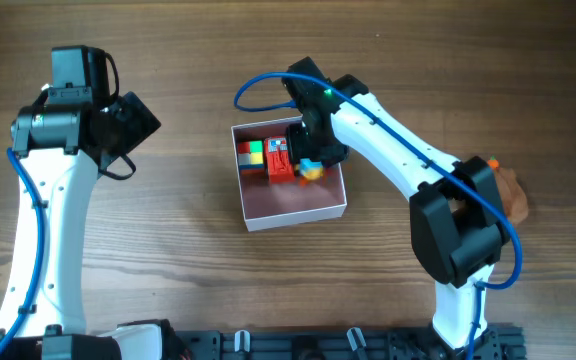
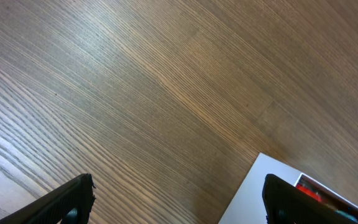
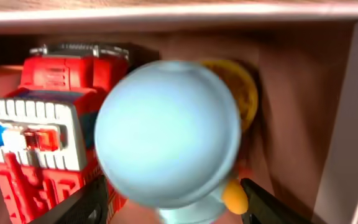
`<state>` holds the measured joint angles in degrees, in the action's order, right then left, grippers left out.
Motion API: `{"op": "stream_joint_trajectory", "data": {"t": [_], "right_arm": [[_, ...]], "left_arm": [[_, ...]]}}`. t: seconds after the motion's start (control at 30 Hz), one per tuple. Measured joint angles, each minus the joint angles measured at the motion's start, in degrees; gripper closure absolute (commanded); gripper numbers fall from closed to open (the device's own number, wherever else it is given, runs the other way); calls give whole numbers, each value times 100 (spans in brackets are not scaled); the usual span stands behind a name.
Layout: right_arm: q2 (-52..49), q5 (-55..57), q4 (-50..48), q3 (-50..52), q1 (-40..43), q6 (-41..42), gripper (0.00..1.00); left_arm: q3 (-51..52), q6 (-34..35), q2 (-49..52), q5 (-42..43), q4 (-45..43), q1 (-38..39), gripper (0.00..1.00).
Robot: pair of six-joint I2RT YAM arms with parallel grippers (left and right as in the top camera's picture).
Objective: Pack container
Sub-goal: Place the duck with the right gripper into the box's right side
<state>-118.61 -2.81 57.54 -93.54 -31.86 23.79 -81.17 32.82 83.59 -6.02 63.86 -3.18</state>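
Blue toy (image 3: pixel 166 137): nearest the right wrist lens and blurred. It is round and pale with orange parts, and is seen inside the container beside the red toy.
Table (image 1: pixel 168 270): wood-grained.
Container (image 1: pixel 294 217): set mid-table, open-topped. The toys are packed in the half away from the robot, and pink floor is exposed in the other half.
Handling: judged light, thin-walled and easily flexed or slid. Loose contents would shift if it were tipped.
Hold: a wall near a corner is advised, with the container kept level.
Red toy (image 1: pixel 280 160): placed against the far wall.
Block (image 1: pixel 251 155): yellow, green and red, in the far-left corner.
Right gripper (image 3: pixel 174 205): inside the container, fingers either side of the blue toy. Whether it is pinched cannot be told.
Left gripper (image 2: pixel 179 183): spread wide and empty, over the table just left of the container.
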Motion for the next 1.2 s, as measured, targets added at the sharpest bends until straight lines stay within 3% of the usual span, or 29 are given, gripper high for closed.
{"op": "stream_joint_trajectory", "data": {"t": [0.13, 0.2, 0.33, 0.43, 0.53, 0.67, 0.83, 1.0, 1.2], "right_arm": [[251, 22, 175, 4, 2, 0, 33], [833, 127, 210, 7, 2, -2, 30], [2352, 601, 380, 7, 83, -155, 6], [3565, 1213, 1099, -4, 815, 55, 0], [4026, 1554, 1735, -9, 2225, 103, 0], [3989, 1596, 1853, 278, 3910, -564, 0], [3875, 940, 627, 1884, 5337, -1794, 0], [3038, 706, -597, 3246, 5604, -2284, 0], [2100, 686, -1005, 3265, 5606, -2352, 0]], "left_arm": [[0, 0, 0, 0, 2, 0, 12], [0, -2, 0, -2, 4, 0, 12], [2, -17, 0, 0, 9, 0, 12], [2, -20, 0, 0, 11, 0, 12], [2, -20, 0, 0, 24, 0, 12], [2, -20, 0, 2, 26, 0, 12], [2, -20, 0, 17, 28, 0, 12], [2, -20, 0, 15, 26, 0, 12], [2, -20, 2, 15, 70, 0, 12]]}}
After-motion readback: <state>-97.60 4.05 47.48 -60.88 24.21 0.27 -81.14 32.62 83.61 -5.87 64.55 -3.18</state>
